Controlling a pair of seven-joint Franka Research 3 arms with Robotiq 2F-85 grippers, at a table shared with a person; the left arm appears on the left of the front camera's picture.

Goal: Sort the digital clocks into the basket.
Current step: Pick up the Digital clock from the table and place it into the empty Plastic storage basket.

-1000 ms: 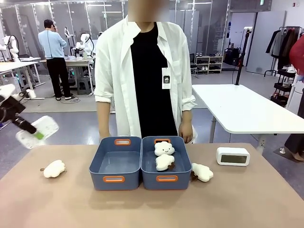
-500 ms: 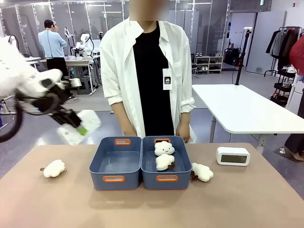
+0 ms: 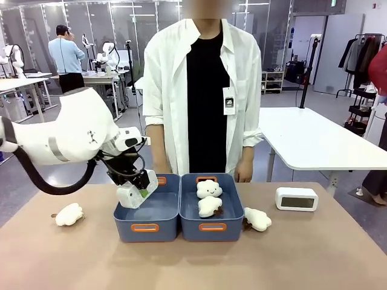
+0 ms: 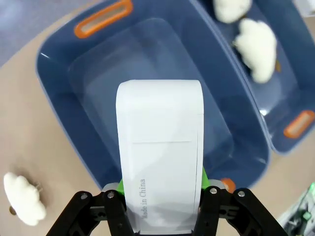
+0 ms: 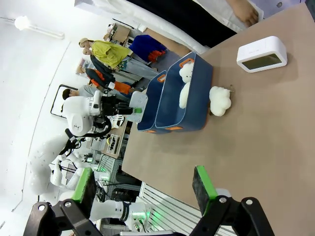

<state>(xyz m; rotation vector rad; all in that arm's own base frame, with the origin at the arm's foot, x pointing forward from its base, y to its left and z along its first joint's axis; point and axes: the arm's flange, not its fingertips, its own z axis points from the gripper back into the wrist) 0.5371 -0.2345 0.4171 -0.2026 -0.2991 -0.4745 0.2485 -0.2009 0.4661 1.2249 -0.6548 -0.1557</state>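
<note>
My left gripper (image 3: 141, 186) is shut on a white digital clock (image 3: 134, 194) and holds it just above the left end of the left blue-grey basket (image 3: 149, 228). In the left wrist view the clock (image 4: 160, 147) stands between my green pads over the basket's bare floor (image 4: 93, 93). The second digital clock (image 3: 296, 199) lies on the table at the right, screen facing me. My right gripper (image 5: 142, 189) hangs open high over the table, far from that clock (image 5: 261, 53) and both bins (image 5: 194, 105).
The adjoining right bin (image 3: 213, 228) holds two cloud plush toys (image 3: 209, 197). One more plush (image 3: 69, 214) lies at the table's left, another (image 3: 258, 219) beside the right bin. A person in a white shirt (image 3: 205, 90) stands behind the bins, hands at the far edge.
My left arm has swung in from the far left with the clock and come down over the left basket. The person has shifted slightly to the right.
</note>
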